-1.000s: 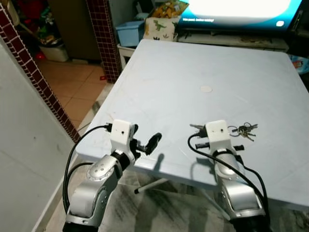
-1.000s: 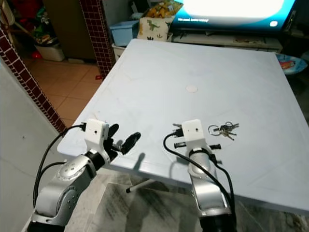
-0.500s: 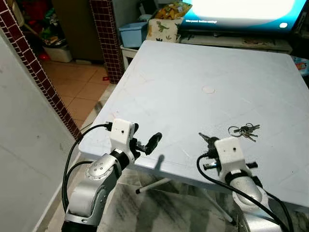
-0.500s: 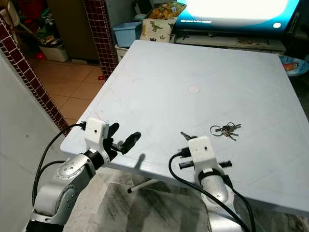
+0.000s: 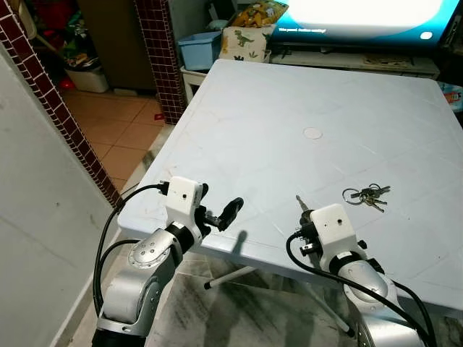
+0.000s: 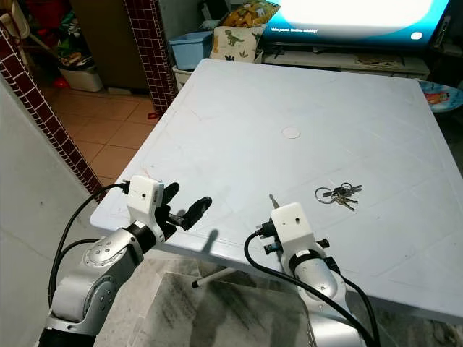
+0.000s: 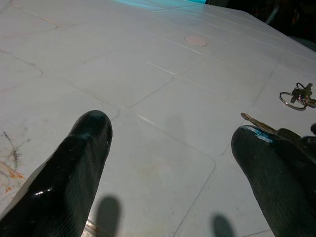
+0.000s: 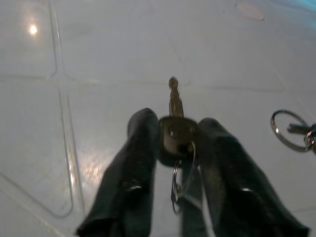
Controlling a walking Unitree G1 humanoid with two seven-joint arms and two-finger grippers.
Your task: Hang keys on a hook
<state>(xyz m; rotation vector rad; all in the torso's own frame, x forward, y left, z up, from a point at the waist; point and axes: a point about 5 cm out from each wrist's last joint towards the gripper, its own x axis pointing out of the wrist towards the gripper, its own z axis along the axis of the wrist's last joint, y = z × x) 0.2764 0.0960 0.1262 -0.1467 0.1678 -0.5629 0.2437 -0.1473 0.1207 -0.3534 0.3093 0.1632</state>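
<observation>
My right gripper [image 8: 177,129] is shut on a single key [image 8: 173,101] with a dark head, a small ring dangling below it. The key's blade [image 5: 299,202] sticks out ahead of the gripper, just above the pale blue table [image 5: 289,94] near its front edge. A separate bunch of keys [image 5: 367,194] on a ring lies flat on the table, further in and to the right of that gripper. My left gripper [image 5: 217,206] is open at the table's front left edge, its two black fingers [image 7: 84,153] spread wide with nothing between them.
A lit screen [image 5: 362,14] stands behind the table's far edge. A blue bin [image 5: 197,49] and a dinosaur-print bag [image 5: 244,42] sit at the far left corner. A brick pillar [image 5: 160,58] and a white wall [image 5: 36,217] border the tiled floor on the left.
My right arm has drawn back toward the front edge, away from the key bunch, with the single key held in its fingers. The left arm has stayed put.
</observation>
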